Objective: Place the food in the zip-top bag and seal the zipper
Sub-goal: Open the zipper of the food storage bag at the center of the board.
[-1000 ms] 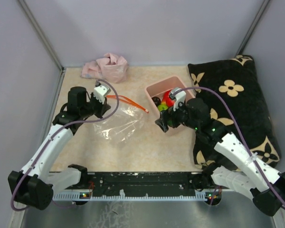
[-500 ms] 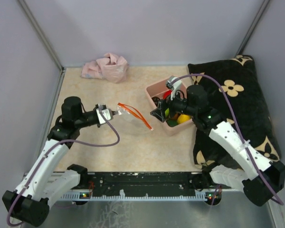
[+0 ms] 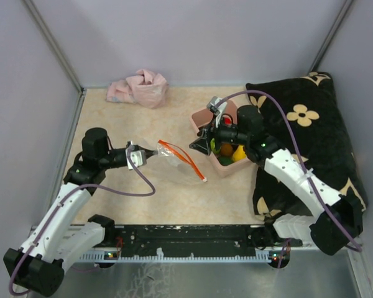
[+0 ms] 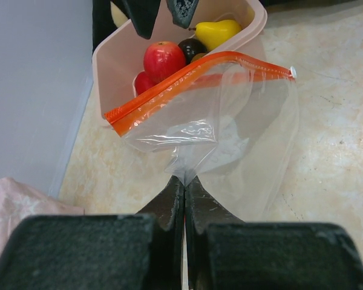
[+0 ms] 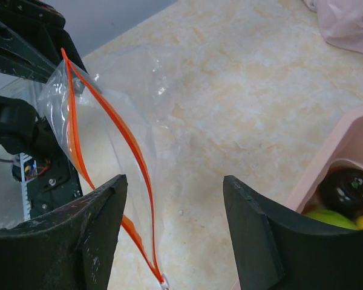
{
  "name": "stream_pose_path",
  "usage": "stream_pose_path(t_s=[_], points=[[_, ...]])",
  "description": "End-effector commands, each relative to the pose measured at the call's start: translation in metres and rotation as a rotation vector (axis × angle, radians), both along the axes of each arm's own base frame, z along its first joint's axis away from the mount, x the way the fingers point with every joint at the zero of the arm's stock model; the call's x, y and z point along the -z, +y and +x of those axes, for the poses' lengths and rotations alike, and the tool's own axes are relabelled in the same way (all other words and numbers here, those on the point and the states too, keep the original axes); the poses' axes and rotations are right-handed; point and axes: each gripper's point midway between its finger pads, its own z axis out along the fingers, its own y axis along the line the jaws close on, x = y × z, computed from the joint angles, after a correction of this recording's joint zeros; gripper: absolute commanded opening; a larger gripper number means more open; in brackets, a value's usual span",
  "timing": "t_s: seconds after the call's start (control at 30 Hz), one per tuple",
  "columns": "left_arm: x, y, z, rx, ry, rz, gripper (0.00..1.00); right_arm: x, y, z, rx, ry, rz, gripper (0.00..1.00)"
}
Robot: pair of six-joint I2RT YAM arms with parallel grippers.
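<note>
The clear zip-top bag (image 3: 173, 161) hangs above the table, its mouth toward the tub. My left gripper (image 3: 140, 156) is shut on its film just below the zipper. The orange zipper (image 4: 193, 75) gapes open along the top (image 5: 112, 136). My right gripper (image 3: 199, 144) hovers at the bag's mouth, open (image 5: 174, 181); the zipper strip passes just inside its left finger (image 5: 103, 211), which does not touch it. The food stays in the pink tub (image 3: 202, 118): a red apple (image 4: 163, 60), a dark ball (image 5: 349, 187), a yellow pear (image 4: 218, 31) and a green apple (image 5: 327, 220).
A pink cloth (image 3: 138, 88) lies at the back left. A black pillow with cream flowers (image 3: 311, 143) fills the right side, and my right arm lies over its edge. Grey walls close in the table on three sides.
My left gripper lifted the bag a little higher and turned it. My right gripper moved left from over the tub to the bag's mouth, its jaws narrowing.
</note>
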Motion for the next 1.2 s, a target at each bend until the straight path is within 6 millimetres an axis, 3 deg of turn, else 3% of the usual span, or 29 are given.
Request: stream_pose_path(t_s=[0.0,0.1,0.3,0.67,0.83,1.0,1.17], points=[[-0.007,-0.008,-0.009,0.078,-0.039,-0.029,0.00,-0.014,0.012,0.000,-0.063,-0.051,0.072,0.63],[-0.008,-0.009,-0.011,0.084,-0.042,-0.040,0.00,-0.004,0.017,0.002,-0.070,-0.013,0.067,0.58],[-0.003,-0.010,-0.010,0.087,-0.024,-0.045,0.00,0.014,0.032,-0.015,-0.126,0.013,0.054,0.56],[-0.004,-0.011,-0.015,0.100,-0.029,-0.062,0.00,0.048,0.031,-0.025,-0.113,0.055,0.013,0.54],[-0.007,-0.013,-0.020,0.121,-0.026,-0.085,0.00,0.059,0.032,-0.028,-0.115,0.065,0.004,0.46],[-0.007,-0.016,-0.025,0.154,-0.003,-0.106,0.00,0.056,0.037,-0.033,-0.125,0.053,0.012,0.39],[-0.010,-0.015,-0.026,0.137,0.003,-0.112,0.02,0.050,0.035,-0.031,-0.095,0.037,0.014,0.15]])
